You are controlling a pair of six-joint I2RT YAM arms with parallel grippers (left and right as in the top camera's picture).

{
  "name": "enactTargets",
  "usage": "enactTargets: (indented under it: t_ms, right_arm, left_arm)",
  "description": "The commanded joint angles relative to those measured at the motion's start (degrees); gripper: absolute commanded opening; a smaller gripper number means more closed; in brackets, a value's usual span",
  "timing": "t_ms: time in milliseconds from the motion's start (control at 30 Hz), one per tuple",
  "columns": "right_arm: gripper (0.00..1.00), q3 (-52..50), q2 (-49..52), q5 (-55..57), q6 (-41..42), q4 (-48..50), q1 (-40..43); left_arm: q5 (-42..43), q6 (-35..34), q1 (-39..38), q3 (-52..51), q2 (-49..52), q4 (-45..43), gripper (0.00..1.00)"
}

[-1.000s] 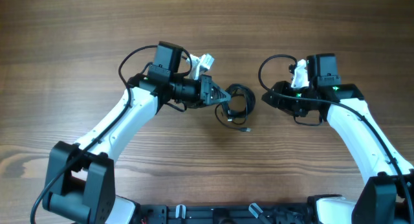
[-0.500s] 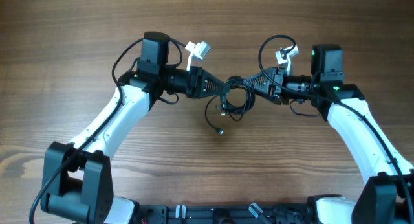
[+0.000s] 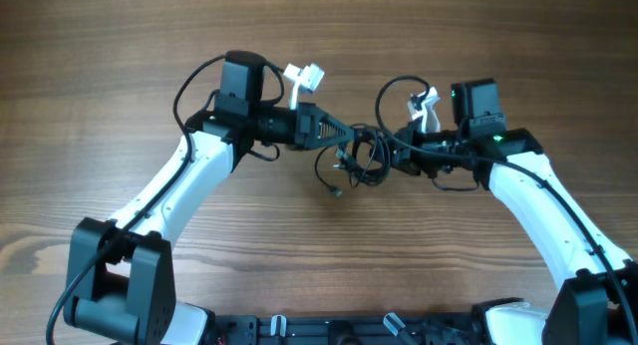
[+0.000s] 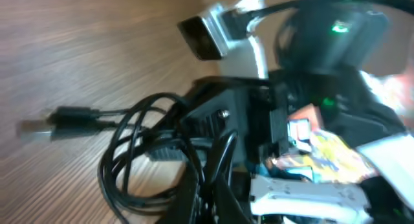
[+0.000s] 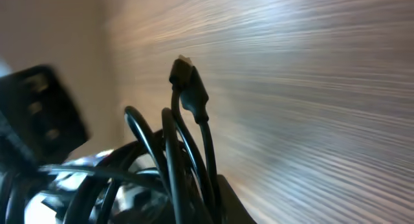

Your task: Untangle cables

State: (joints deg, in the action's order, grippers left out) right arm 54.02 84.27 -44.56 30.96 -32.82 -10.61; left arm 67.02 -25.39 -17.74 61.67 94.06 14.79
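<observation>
The cables (image 3: 365, 156) are a small bundle of thin black loops held between my two grippers above the table's middle. One plug end (image 3: 336, 191) hangs down to the lower left. My left gripper (image 3: 347, 136) is shut on the bundle's left side. My right gripper (image 3: 392, 152) is closing on its right side, close to the left one. In the left wrist view the loops (image 4: 139, 153) and a plug (image 4: 61, 120) spread left of my fingers (image 4: 194, 195). In the right wrist view the strands (image 5: 174, 166) rise past one finger (image 5: 229, 201), with a plug (image 5: 187, 85) on top.
The brown wooden table (image 3: 120, 46) lies all around. The thicker arm cables loop above each wrist, left (image 3: 194, 91) and right (image 3: 394, 91). The right arm's body (image 4: 336, 62) fills the right of the left wrist view.
One second ago the bundle was in the left gripper and the right arm was apart. The right arm then reached the bundle; the right gripper has since moved left, nearer the left one.
</observation>
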Motion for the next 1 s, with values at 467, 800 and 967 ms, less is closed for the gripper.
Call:
enactTargets:
  t_ms: [467, 800, 967]
  right_arm:
    - [0.04, 0.0, 0.6, 21.2, -1.0, -4.1, 0.8]
    - [0.04, 0.0, 0.6, -0.6, 3.9, 7.1, 0.8]
    - [0.04, 0.0, 0.6, -4.4, 6.6, 12.5, 0.8]
  left_arm:
    - [-16.9, 7.2, 0.7, 0.6, -1.4, 12.4, 0.73]
    - [-11.1, -3.9, -6.1, 0.6, -1.4, 3.5, 0.83]
    - [-11.1, -12.2, -6.4, 0.6, -1.4, 2.8, 0.82]
